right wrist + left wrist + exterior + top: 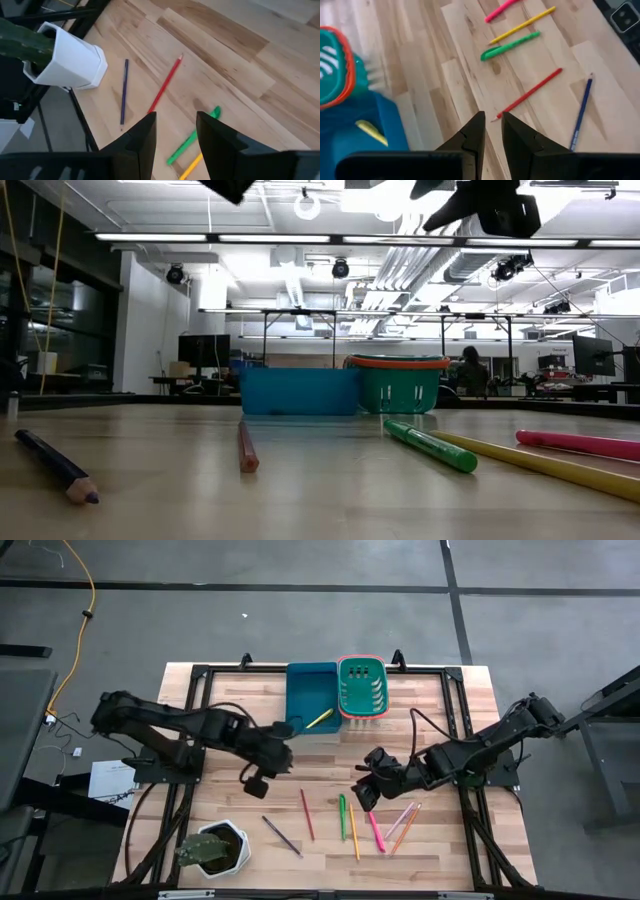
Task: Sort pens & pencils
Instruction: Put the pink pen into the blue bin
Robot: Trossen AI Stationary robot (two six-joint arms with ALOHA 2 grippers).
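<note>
Several pens and pencils lie flat on the wooden table near its front: a red pencil [307, 814], a dark purple one [281, 836], a green pen [341, 817], a yellow pencil [353, 831] and a pink pen [376, 832]. Another yellow pencil [320, 719] lies inside the blue bin [300, 680]. The green basket with a red rim [345, 700] stands beside the bin at the far edge. My left gripper [492, 116] hovers near the blue bin, fingers slightly apart with nothing between them. My right gripper [176, 116] hangs open above the green pen.
A white pot with a green plant [218, 848] stands at the table's near left corner. Two more sticks, pale pink [400, 818] and orange [406, 829], lie right of the pink pen. Bare wood stretches between the bins and the pens.
</note>
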